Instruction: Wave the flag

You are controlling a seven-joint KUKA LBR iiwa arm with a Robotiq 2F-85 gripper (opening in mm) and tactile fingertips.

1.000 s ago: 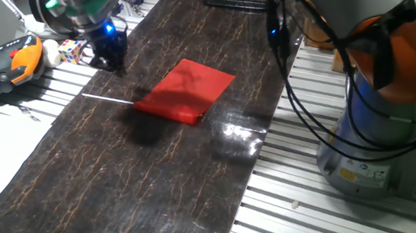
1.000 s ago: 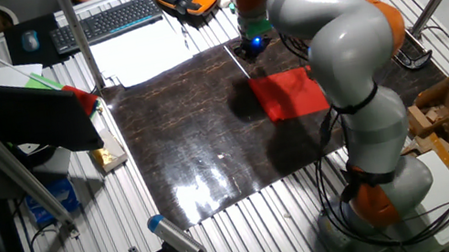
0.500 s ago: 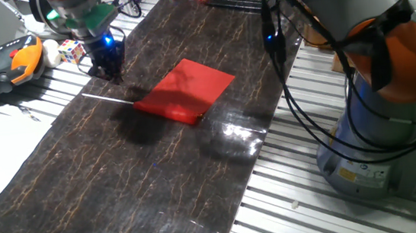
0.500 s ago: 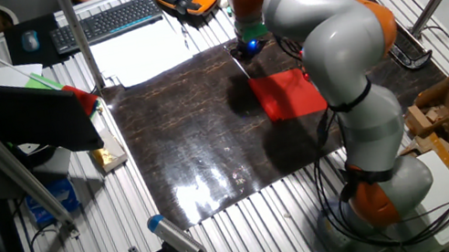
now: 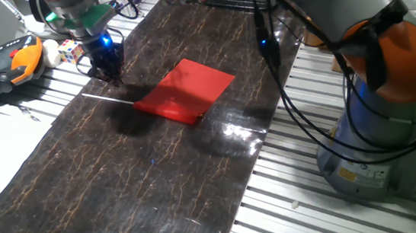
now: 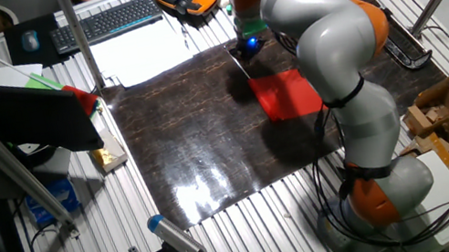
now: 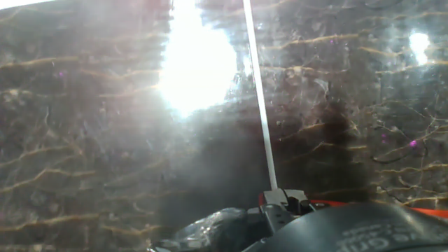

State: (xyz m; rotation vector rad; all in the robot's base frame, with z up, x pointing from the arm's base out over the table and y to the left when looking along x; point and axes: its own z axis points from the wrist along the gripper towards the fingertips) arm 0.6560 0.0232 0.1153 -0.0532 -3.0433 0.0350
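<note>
Flag [image 5: 187,90] lies flat on the dark, gold-veined tabletop [image 5: 161,182], a bright plain red rectangle with one thin white stick [image 5: 107,98] running out from its left edge. In one fixed view the sheet sits mid-table, its near edge slightly shadowed and thickened where the cloth folds. The stick points left toward my pincer [image 5: 109,71], which hangs well above the stick, nearer its flag end, a blue light glowing on my wrist. From here I cannot tell whether my fingers are apart or together.

In the other fixed view the flag [image 6: 287,95] shows as a red patch partly covered by my grey arm [image 6: 323,25], and my pincer [image 6: 245,49] sits at the far edge of the tabletop [image 6: 190,141].

My hand view shows the white stick [image 7: 260,98] as a straight thin line running from the top of the picture down to my own dark body, with a sliver of red at the lower right and strong glare on the tabletop [image 7: 84,140].
</note>
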